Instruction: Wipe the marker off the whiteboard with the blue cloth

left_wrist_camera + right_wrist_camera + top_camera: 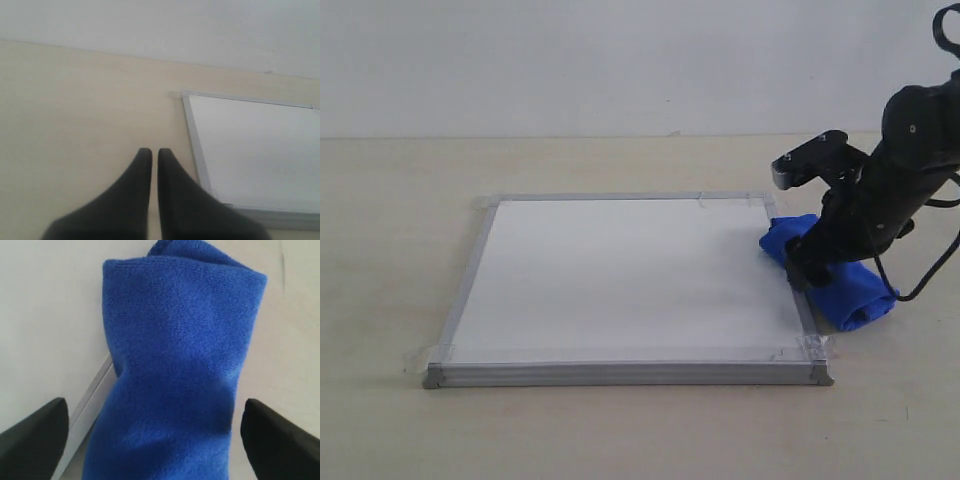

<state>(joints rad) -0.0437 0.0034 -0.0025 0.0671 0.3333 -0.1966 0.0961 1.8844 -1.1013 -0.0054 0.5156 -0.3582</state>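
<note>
Beige tabletop (pixel 380 250) with a whiteboard (pixel 620 280) lying flat; the blue cloth (pixel 850 290), a roll lying along the board's right edge, sits directly beneath the right gripper (pixel 154 407), whose jaws spread wide astride it.

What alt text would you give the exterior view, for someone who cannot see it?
A black robot arm has its fingers down at a rolled blue cloth lying across the right edge of a whiteboard flat on a pale table. The board looks blank.

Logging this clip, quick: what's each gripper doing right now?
Left gripper: shut, holding nothing.
Right gripper: open, straddling the blue cloth, not gripping it.
</note>
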